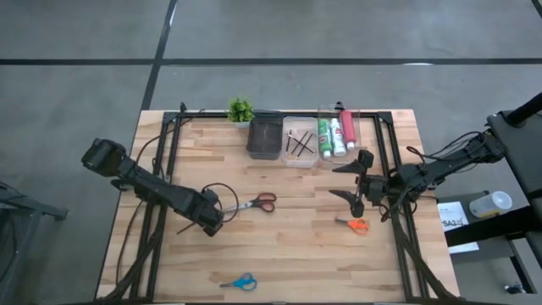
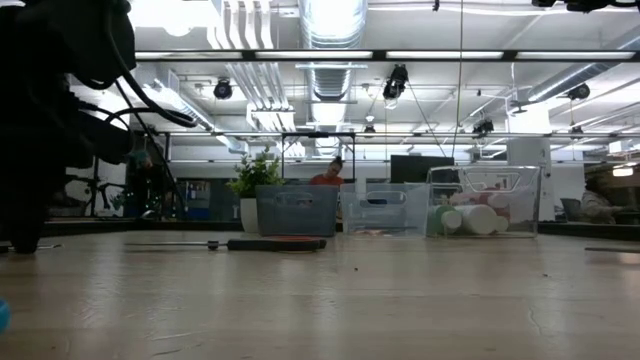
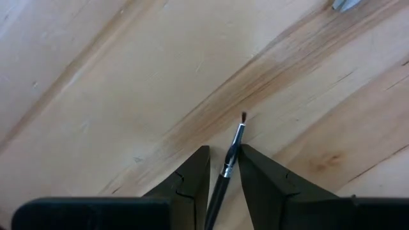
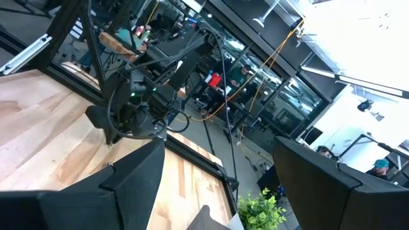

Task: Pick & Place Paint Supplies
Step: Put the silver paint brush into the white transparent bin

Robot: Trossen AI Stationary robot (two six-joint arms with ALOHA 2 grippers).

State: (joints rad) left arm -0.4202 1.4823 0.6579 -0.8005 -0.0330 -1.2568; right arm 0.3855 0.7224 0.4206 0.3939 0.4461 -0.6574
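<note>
Two tools are in your view. Your left tool (image 1: 206, 222) is low over the desk (image 1: 288, 254), its fingers (image 3: 192, 176) narrowly parted on either side of a thin dark brush (image 3: 229, 163); whether they actually pinch it, you cannot tell. Red-handled scissors (image 1: 261, 202) lie just beside it, blue-handled scissors (image 1: 240, 282) nearer the front edge. Your right tool (image 1: 354, 180) gapes wide and holds nothing, above the orange-handled scissors (image 1: 356, 224). Paint tubes (image 1: 336, 133) lie in the clear bin (image 1: 339, 114) at the desk's back.

floor (image 1: 85, 102): grey | ceiling ducts (image 2: 330, 30) | strip lights (image 2: 420, 56)
</note>
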